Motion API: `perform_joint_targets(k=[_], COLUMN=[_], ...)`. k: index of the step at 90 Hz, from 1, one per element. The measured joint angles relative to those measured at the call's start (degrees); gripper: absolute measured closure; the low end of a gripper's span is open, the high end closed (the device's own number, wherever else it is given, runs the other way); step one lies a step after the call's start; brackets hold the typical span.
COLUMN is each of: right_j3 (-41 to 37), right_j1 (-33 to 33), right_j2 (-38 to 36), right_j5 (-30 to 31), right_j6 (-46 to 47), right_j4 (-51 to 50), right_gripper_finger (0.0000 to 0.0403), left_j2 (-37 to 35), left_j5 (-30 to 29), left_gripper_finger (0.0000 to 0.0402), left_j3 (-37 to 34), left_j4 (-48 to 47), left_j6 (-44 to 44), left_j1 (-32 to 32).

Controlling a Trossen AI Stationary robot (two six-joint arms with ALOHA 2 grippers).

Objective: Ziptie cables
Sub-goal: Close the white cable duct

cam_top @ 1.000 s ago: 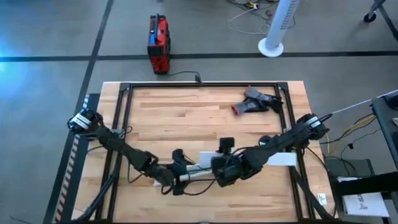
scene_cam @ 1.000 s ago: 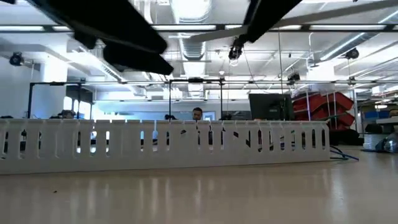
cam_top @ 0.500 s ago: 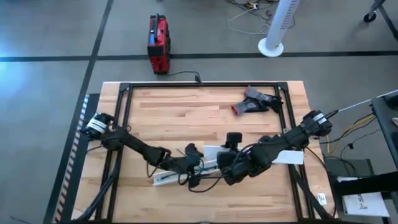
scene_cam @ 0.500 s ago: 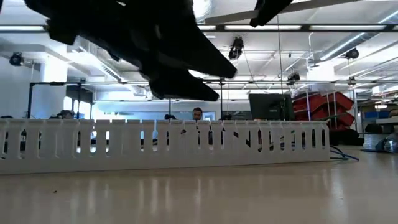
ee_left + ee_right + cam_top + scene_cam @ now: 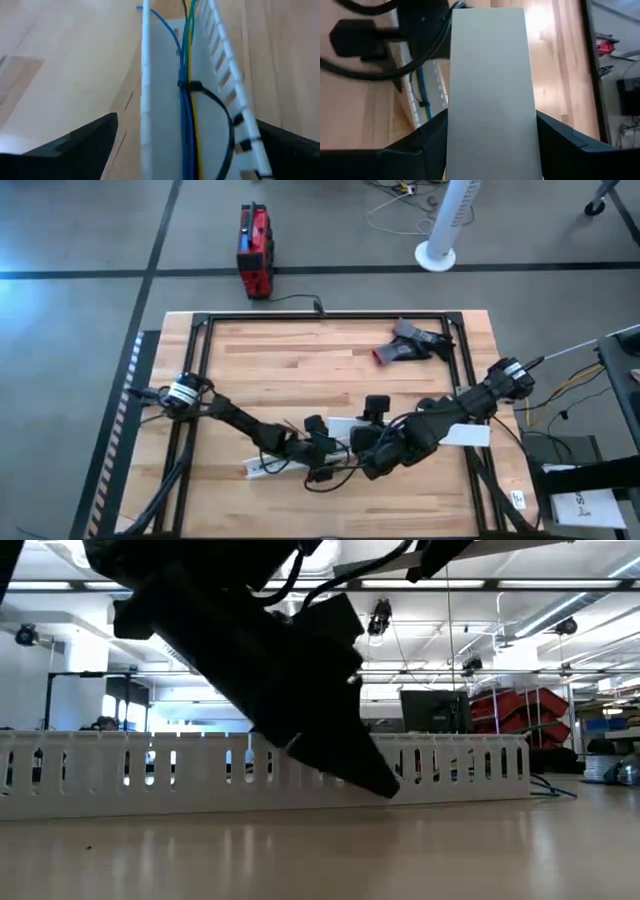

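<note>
The long white slotted channel [image 5: 265,467] lies on the table near its front edge; the low view shows its wall [image 5: 100,775]. Inside it run the cables [image 5: 187,60], blue, green, yellow and dark. The black ziptie [image 5: 227,125] loops around them, its head [image 5: 190,86] on top of the bundle. My left gripper [image 5: 325,448] hovers open over the channel, one finger [image 5: 75,145] on each side. My right gripper [image 5: 362,455] is shut on a flat pale cover strip [image 5: 490,90]. My right gripper pinches the pale cover strip between its two fingers, which sit on the strip's two long edges [image 5: 447,135]. The strip lies along the fingers and reaches out past them. Whether it is lifted off the table, I cannot tell.
A pair of black and red gloves [image 5: 410,345] lies at the back right of the table. A black frame [image 5: 320,315] runs around the tabletop. The right end of the cover strip [image 5: 465,435] shows beside the right arm. The left arm [image 5: 395,30] is close in front of my right gripper.
My left gripper has travelled toward the table's right along the channel and come down toward it, until it hangs over the ziptied cables. My right gripper has shifted slightly toward the right with the cover strip.
</note>
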Motion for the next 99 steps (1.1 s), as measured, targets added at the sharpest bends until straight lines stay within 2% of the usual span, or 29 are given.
perform_joint_targets(k=[20,41,49,55,63,72,91,99], right_j3=[-5.5,-13.7,-16.6,-18.4,-20.9,-23.1,-25.2,-25.2], right_j1=[1.8,2.0,2.2,2.3,2.2,1.9,1.2,0.9], right_j2=[0.0,0.2,0.2,0.2,0.2,0.2,0.2,1.9], right_j5=[-3.5,-7.9,-9.5,-10.4,-10.6,-11.9,-13.5,-13.3], right_j6=[2.9,2.7,3.0,3.1,3.7,3.3,3.2,3.2], right_j4=[3.1,20.0,26.5,31.5,38.3,42.7,44.4,46.0], right_gripper_finger=[0.0185,0.0185,0.0185,0.0185,0.0185,0.0185,0.0185,0.0185], left_j2=[-0.8,-3.9,-6.1,-7.4,-8.3,-8.5,-8.4,-8.4], left_j5=[5.0,8.4,8.5,8.4,8.3,7.7,6.5,6.1], left_gripper_finger=[0.021,0.021,0.0171,0.0138,0.0121,0.0135,0.0202,0.0205], left_j3=[-2.7,-5.9,-7.5,-9.4,-11.3,-12.0,-12.4,-12.5], left_j4=[0.8,-5.4,-8.8,-7.7,-6.2,-5.5,-5.6,-5.8], left_j6=[1.1,2.5,0.3,-1.1,-2.2,-2.5,-2.2,-2.1], left_j1=[-1.3,-4.7,-5.5,-5.9,-6.2,-6.4,-6.4,-6.4])
